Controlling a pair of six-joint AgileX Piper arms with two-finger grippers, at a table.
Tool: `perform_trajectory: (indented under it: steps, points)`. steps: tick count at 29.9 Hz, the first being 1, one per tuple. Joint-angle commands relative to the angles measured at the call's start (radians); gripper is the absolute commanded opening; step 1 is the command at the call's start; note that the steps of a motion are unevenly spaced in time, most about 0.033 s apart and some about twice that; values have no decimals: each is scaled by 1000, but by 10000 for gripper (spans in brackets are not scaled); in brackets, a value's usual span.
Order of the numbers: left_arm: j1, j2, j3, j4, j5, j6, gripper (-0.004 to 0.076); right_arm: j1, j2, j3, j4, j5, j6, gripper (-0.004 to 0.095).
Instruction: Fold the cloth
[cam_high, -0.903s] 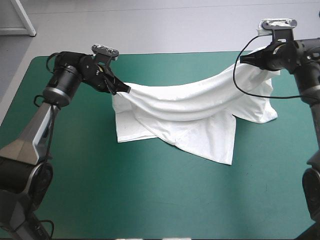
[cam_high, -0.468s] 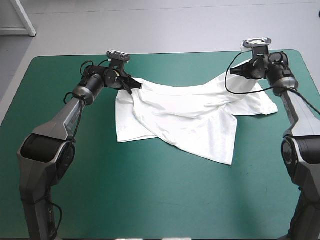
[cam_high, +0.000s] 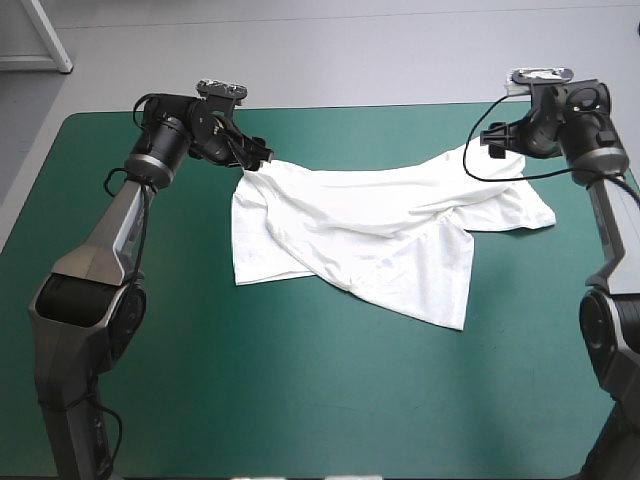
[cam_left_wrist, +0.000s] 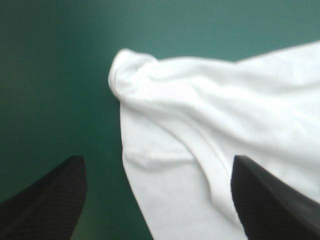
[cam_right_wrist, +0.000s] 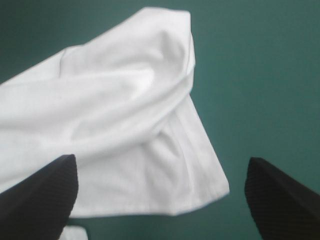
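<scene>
Both are wide open and empty: the left gripper (cam_high: 258, 155) sits at the T-shirt's (cam_high: 370, 240) far-left corner, the right gripper (cam_high: 492, 140) at its far-right corner. The T-shirt lies rumpled on the teal-green table (cam_high: 300, 400) between them, a bunched corner just ahead of each.
</scene>
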Motion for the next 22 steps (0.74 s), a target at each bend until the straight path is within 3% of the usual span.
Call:
perform_trajectory:
  steps: [1, 4, 14, 22]
  points:
    - [0, -71, -61, 21, 205, -9, 531, -9, -117, -6, 8, 105, -6, 722]
    - [0, -87, 2, 27, 204, -17, 498, -9, -174, 60, 37, 164, -11, 647]
    - [-2, -202, 404, -63, 203, -57, 494, 34, -401, 390, 122, 164, -42, 642]
    - [-23, -184, 485, -51, 198, -79, 494, 100, -468, 442, 169, 164, -44, 642]
